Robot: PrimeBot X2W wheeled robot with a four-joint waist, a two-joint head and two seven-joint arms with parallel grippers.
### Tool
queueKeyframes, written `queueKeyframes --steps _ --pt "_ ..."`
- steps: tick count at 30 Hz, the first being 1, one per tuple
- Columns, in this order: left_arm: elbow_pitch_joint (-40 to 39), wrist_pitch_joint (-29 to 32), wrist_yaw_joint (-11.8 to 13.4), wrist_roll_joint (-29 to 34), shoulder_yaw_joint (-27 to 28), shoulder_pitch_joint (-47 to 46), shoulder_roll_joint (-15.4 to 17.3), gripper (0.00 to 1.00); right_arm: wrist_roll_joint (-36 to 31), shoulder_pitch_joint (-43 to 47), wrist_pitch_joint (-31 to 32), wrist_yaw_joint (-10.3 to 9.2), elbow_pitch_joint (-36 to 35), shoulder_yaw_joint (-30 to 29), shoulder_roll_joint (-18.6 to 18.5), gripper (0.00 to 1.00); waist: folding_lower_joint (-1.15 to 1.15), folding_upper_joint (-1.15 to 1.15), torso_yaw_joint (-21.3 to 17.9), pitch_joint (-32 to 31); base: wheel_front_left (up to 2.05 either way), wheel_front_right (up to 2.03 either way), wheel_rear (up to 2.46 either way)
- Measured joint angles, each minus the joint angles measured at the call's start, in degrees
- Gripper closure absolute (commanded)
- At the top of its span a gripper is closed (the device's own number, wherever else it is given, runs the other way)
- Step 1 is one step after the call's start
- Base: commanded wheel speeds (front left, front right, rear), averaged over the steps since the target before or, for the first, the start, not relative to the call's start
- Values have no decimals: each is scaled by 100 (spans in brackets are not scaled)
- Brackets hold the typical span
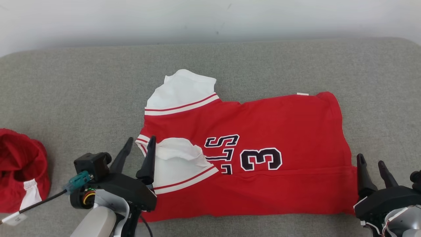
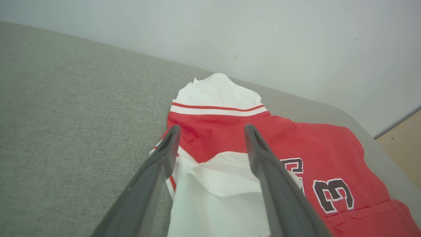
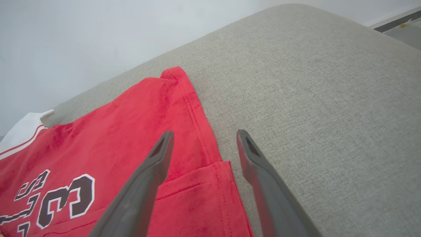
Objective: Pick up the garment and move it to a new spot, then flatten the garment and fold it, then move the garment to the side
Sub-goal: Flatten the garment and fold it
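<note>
While my left claw (image 1: 141, 139) and right claw (image 1: 371, 159) both stand apart at the sleeve end and hem of the red jersey (image 1: 279, 125), I judge folding underway; next, grip those ends.

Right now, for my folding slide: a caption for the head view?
Left gripper and right gripper open at either end of a partly folded red jersey on a grey cushion.

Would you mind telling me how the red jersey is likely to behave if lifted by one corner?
The red jersey is probably floppy: its near edge is folded over and a white sleeve lies crumpled. It likely weighs little, being thin cloth. On the grey woven cushion it may drag, not slide.
</note>
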Motion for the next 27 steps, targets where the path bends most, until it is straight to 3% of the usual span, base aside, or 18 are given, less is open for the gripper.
queueKeyframes --steps 7,11,20,27 --pt "-25 -245 524 552 -88 236 364 0 -125 64 91 1 -377 -162 1 0 -1 0 -19 -197 0 0 0" --pt "-245 -74 808 628 -183 779 558 0 -129 385 548 0 -553 -335 -3 0 -1 0 -13 -329 0 0 0" --pt "-605 834 1211 690 -627 1468 747 0 -205 775 1313 0 -416 -506 3 0 -2 0 16 -335 0 0 0" --pt "-625 1127 1349 565 -698 1515 620 0 -237 614 1553 0 85 -342 8 0 -1 0 40 -211 0 0 0"
